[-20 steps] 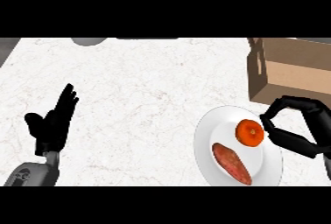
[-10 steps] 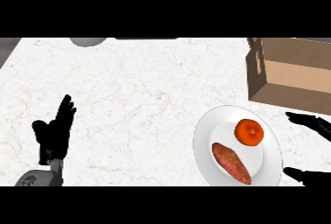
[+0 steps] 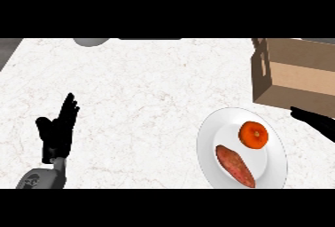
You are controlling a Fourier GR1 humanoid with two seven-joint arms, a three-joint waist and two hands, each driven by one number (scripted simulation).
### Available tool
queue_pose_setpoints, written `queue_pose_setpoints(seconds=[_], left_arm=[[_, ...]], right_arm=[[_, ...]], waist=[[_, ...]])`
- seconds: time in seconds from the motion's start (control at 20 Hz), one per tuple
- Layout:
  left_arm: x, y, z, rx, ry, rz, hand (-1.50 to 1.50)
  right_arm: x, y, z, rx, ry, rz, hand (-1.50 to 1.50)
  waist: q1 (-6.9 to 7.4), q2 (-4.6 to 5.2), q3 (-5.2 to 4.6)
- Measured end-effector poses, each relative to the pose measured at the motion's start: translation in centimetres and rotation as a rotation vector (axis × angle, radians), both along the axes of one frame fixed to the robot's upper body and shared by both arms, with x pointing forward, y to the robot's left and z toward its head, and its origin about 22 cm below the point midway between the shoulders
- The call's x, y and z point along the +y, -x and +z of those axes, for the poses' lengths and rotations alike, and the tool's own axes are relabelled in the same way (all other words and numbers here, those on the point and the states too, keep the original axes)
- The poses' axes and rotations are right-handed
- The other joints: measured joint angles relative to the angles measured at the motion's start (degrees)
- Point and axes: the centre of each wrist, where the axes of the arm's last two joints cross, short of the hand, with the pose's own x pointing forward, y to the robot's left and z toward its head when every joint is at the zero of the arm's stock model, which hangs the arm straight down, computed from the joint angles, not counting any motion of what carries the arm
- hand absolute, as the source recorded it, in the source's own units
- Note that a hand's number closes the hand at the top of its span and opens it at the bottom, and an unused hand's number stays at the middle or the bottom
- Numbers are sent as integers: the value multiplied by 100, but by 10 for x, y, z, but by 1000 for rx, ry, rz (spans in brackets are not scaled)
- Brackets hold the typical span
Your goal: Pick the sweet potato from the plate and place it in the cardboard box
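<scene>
Nearest me, at the lower left, my left hand (image 3: 57,133) rests over the tabletop (image 3: 144,88), fingers straight and pointing away from me, thumb out to the side, holding nothing. Its grey forearm comes in from the bottom edge just below it.

To the lower right sits the white plate (image 3: 211,146), well apart from my left hand. The sweet potato (image 3: 235,165) lies on the near part of the plate, a long reddish-brown shape running at a slant, its near end close to the plate's bottom rim. Just beyond it on the same plate is a round orange fruit (image 3: 253,134); the two are close, but I cannot tell whether they touch.

At the right edge, level with the far part of the plate, my right hand (image 3: 315,119) shows only as dark fingers reaching in towards the left. They look straight and close together, and nothing is in them. They are just beside the plate's far rim, not on the sweet potato.

Beyond the plate, at the upper right, stands the cardboard box (image 3: 288,75), open at the top, with a cut-out slot in its left wall. Farthest off, at the top edge, a grey round object (image 3: 91,41) is partly cut off.
</scene>
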Motion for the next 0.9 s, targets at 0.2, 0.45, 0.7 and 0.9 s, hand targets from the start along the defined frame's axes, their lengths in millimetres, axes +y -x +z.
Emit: queue_pose_setpoints(seconds=[0.2,0.45,0.7,0.9], left_arm=[[3,-1,-3,3,-6,-2,0],[-2,4,-10,3,-3,-7,0],[-4,4,-5,-2,-6,-12,0],[-6,5,-12,-2,2,-8,0]], right_arm=[[25,5,11,67,77,12,-150],[52,7,18,140,178,6,-150],[70,8,9,223,267,-16,-150],[89,11,9,259,280,-18,-150]], waist=[[16,7,2],[42,10,2],[46,7,5],[34,9,6]])
